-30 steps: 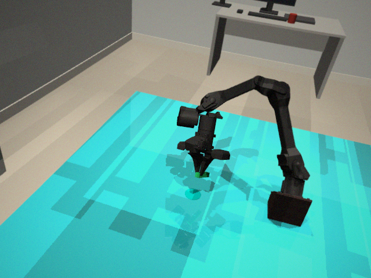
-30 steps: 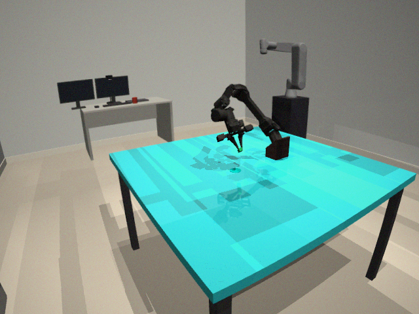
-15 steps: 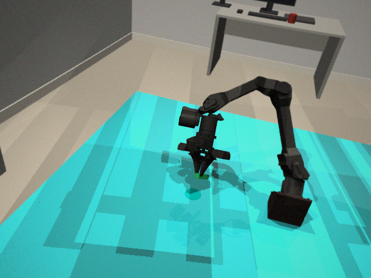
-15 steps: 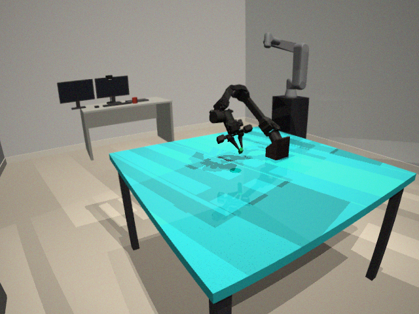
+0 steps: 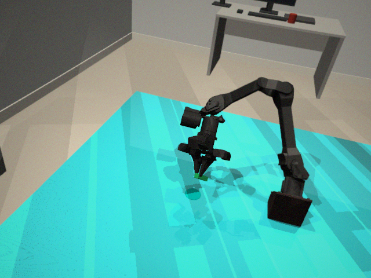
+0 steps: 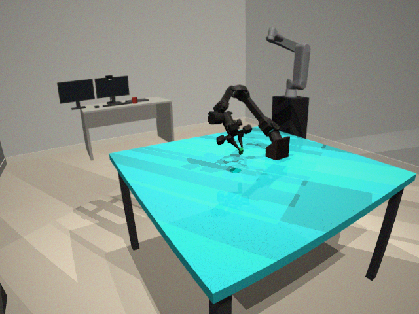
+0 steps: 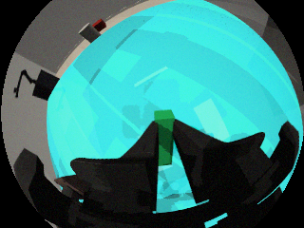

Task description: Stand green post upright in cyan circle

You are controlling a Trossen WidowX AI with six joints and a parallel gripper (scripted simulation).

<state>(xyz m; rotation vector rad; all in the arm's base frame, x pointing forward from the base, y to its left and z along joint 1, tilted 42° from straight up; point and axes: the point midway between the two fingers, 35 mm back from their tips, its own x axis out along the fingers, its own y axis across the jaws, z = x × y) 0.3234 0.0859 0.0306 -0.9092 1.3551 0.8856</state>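
The green post [image 5: 203, 178] [image 6: 241, 150] [image 7: 164, 142] is between the fingertips of my gripper [image 5: 198, 175] [image 7: 163, 123], which is shut on it. In the top view the post looks close to level, with one end sticking out to the right of the fingers. In the exterior view it shows as a small green patch at the fingertips. It appears to be held above the table; the exact height is hard to tell. The circle [image 5: 192, 193] [image 6: 235, 170], a darker teal disc, lies on the table in front of the gripper, toward the top and exterior views. I cannot make it out in the wrist view.
The cyan table [image 5: 111, 239] [image 6: 236, 236] carries streaky shadows and reflections. The arm's dark base [image 5: 288, 209] [image 6: 277, 148] stands to the right of the gripper. A desk [image 5: 326, 26] [image 6: 122, 120] with monitors and a red cup [image 5: 292, 18] [image 6: 134, 99] stands beyond the table.
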